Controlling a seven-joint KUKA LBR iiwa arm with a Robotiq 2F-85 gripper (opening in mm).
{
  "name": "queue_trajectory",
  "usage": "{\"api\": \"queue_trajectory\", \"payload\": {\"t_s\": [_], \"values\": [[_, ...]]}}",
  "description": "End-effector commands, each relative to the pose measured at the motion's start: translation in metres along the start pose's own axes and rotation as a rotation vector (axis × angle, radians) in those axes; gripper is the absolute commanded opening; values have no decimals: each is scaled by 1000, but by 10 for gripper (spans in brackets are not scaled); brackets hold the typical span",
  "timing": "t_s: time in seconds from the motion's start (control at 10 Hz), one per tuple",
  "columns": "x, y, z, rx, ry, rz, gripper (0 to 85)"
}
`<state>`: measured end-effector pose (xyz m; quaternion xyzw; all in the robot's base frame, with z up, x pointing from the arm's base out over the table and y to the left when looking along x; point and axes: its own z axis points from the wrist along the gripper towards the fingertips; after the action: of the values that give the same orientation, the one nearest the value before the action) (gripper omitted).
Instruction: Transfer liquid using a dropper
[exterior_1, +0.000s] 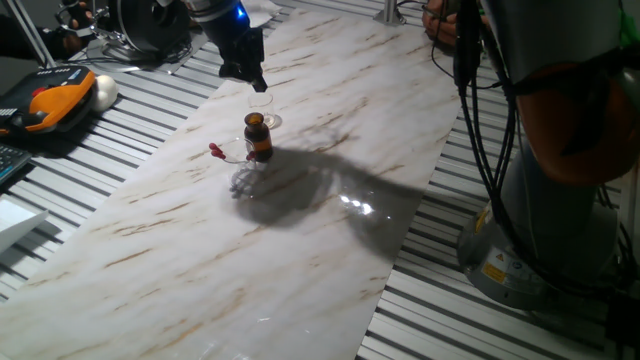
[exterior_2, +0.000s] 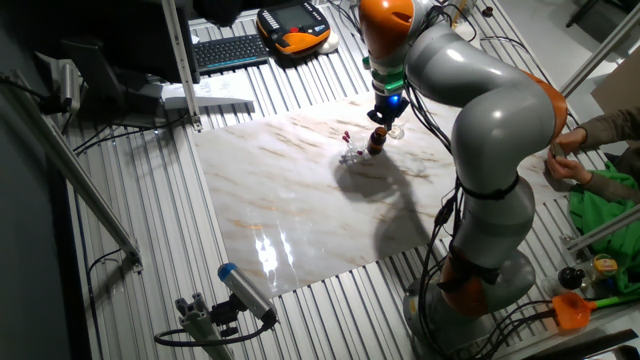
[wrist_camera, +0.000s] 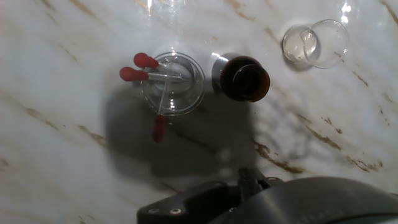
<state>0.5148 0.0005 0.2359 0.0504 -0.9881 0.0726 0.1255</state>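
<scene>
Claw (exterior_1: 256, 82) pointing down above amber bottle (exterior_1: 258, 136)

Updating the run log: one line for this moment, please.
gripper: above bench, holding nothing visible | droppers: three, in clear beaker | amber bottle: open, upright | small beaker: right

Red-bulbed dropper (wrist_camera: 148, 74), amber bottle (wrist_camera: 242, 78), brown-veined white marble table (wrist_camera: 62, 124)
</scene>
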Motion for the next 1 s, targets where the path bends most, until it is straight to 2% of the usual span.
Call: {"api": "queue_trajectory", "payload": {"t_s": [0.0, 0.6, 0.7, 0.8, 0.9], "values": [[0, 0, 0, 0, 0, -14, 0], [0, 0, 0, -4, -7, 28, 0], [0, 0, 0, -5, -62, 14, 0], [0, 0, 0, 7, -209, -18, 0], [0, 0, 0, -1, -201, 3, 0]]}}
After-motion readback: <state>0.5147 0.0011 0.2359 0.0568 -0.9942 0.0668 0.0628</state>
